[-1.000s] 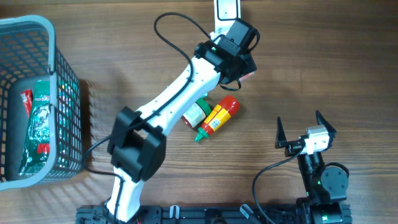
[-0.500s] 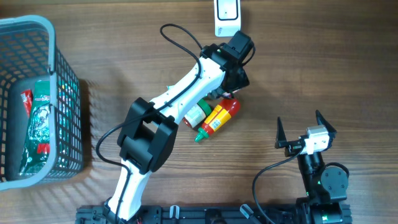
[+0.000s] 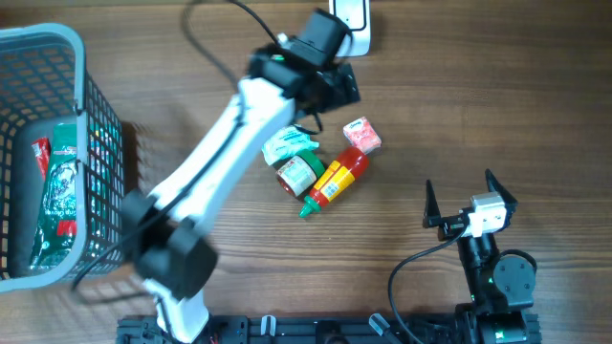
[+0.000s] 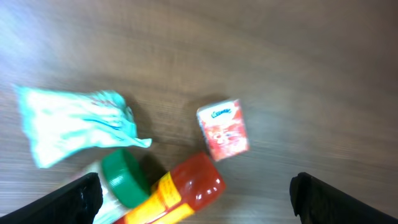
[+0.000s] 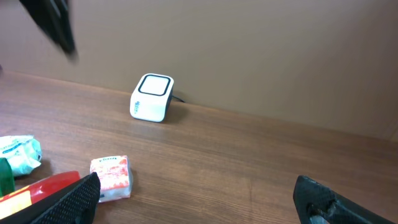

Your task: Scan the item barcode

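Left end effector [image 3: 337, 88] hangs over the counter [image 3: 497, 86] with its jaws spread wide and nothing between them. The right end effector [image 3: 460, 189] waits well off to its right, just as wide and just as empty.

Far to the left of the left end effector stands the basket [image 3: 57, 38], with green packets [image 3: 57, 191] inside. Just beyond it, at the far edge, you have the barcode scanner [image 3: 352, 11]. Nearer the robot than its fingers lies a small heap: the red sauce bottle [image 3: 335, 180], the tissue packet [image 3: 290, 145] and the green-lidded jar [image 3: 296, 174]. Just beside the bottle's red end is the small pack [image 3: 361, 135], clear of the fingers.

The left end effector has just let that pack go and is moving off towards the basket. The pack looks light, soft and easy to crush, so if you take it again, do it gently across its two long flat sides and keep the broad faces free for the scanner.

You cannot see a barcode on any face shown; it may be underneath. The left wrist view is smeared, so the print is unreadable. The top of the overhead view cuts off the scanner.
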`<act>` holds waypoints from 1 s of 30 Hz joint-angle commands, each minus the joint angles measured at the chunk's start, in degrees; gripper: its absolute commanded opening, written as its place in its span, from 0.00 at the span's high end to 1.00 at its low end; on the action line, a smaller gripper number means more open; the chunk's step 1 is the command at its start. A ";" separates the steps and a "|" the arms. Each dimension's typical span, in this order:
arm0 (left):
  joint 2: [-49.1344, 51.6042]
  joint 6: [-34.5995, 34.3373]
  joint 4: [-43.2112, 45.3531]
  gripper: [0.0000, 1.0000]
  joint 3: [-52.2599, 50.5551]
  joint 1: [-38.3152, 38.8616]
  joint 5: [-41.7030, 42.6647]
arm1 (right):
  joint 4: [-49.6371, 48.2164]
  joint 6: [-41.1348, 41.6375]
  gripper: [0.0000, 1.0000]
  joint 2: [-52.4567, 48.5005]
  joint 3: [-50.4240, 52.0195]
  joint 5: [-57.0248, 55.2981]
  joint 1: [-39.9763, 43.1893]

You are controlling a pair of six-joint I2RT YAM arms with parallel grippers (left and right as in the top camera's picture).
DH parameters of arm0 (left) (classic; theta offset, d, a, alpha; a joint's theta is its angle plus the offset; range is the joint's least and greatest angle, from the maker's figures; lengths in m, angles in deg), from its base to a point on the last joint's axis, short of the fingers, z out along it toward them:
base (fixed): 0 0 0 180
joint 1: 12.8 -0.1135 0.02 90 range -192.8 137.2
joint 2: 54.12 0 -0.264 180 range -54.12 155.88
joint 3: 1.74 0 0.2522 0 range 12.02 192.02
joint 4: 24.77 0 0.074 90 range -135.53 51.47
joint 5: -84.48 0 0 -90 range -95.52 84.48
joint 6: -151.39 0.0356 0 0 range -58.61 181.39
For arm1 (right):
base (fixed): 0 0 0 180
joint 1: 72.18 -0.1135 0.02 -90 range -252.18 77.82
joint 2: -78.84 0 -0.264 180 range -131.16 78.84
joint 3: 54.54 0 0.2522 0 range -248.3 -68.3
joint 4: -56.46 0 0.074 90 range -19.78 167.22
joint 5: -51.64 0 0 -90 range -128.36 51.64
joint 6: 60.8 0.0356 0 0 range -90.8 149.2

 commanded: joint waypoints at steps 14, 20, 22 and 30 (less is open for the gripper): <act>-26.45 2.62 -10.80 0.00 0.33 -23.02 -22.21 | -0.13 -0.70 0.00 -0.07 0.04 0.52 -0.17; -29.31 -20.13 -17.22 0.00 0.33 -42.38 -21.99 | -0.13 -0.72 0.00 -0.07 0.04 0.52 -0.15; -28.96 -27.76 -20.17 0.00 0.09 -49.81 -21.05 | -0.13 -0.72 0.00 -0.07 0.04 0.50 -0.17; -23.34 -50.64 -22.10 0.00 -5.64 -71.34 -9.79 | -0.13 -0.70 0.00 -0.07 0.04 0.52 -0.17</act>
